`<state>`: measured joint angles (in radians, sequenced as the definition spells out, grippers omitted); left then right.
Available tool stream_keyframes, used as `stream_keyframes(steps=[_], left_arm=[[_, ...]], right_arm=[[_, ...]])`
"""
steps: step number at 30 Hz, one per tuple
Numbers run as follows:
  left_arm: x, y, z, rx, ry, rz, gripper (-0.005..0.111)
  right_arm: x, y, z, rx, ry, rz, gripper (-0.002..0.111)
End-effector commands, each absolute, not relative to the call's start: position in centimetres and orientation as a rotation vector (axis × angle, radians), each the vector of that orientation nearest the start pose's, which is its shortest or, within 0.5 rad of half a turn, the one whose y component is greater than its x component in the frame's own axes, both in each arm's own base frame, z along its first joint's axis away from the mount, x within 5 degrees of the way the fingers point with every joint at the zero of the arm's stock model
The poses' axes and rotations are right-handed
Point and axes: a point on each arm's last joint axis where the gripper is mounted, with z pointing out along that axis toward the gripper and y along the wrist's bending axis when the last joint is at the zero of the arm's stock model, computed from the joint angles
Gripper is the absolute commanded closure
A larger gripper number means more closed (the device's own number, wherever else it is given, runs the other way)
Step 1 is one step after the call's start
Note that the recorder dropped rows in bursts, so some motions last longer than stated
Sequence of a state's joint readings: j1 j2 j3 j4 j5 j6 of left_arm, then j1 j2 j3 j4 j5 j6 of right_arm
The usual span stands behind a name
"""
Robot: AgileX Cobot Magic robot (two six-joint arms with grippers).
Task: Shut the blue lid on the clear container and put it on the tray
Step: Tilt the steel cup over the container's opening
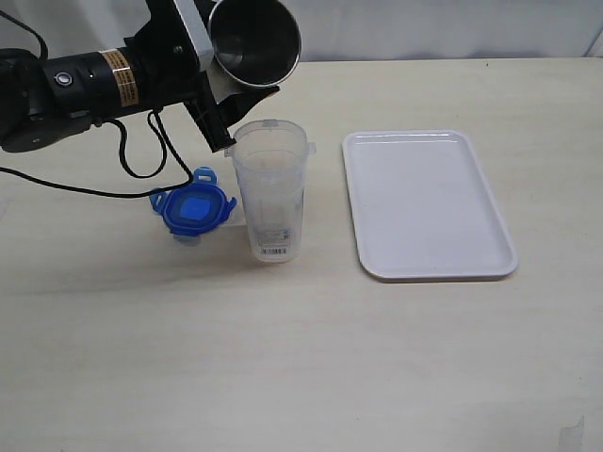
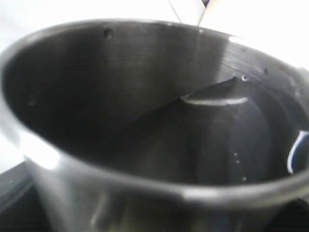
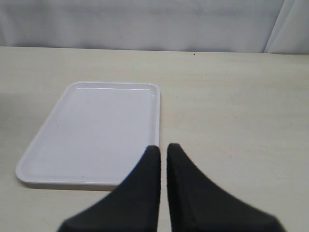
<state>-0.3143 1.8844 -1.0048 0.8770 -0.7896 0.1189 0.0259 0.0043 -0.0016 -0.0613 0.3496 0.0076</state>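
Left tool (image 1: pixel 229 104) around one metal cup (image 1: pixel 254 42)

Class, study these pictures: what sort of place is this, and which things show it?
Probably a robot lab test bench, not a kitchen: a cabled robot arm holds a metal cup over a pale table, with a clear container, blue lid and white tray set out.

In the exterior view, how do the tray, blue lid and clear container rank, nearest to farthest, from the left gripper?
From the left gripper, which holds the metal cup:
1. clear container, its rim beside the gripper.
2. blue lid, lying left of the container.
3. tray, far to the right.
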Motion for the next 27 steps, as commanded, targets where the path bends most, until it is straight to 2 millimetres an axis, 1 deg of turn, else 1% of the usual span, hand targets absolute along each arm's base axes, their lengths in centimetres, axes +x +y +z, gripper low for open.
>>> stream_keyframes(steps=[1,27], left_arm=[[35.47,-16.96,21.58,1.228,1.135,-0.144,0.107],[35.42,-16.98,21.68,1.261,1.089,-0.099,0.107]], right_arm=[[5.34,-0.07,18.19,-0.05,1.83,-0.037,0.103],[5.34,-0.07,18.19,-0.05,1.83,-0.037,0.103]])
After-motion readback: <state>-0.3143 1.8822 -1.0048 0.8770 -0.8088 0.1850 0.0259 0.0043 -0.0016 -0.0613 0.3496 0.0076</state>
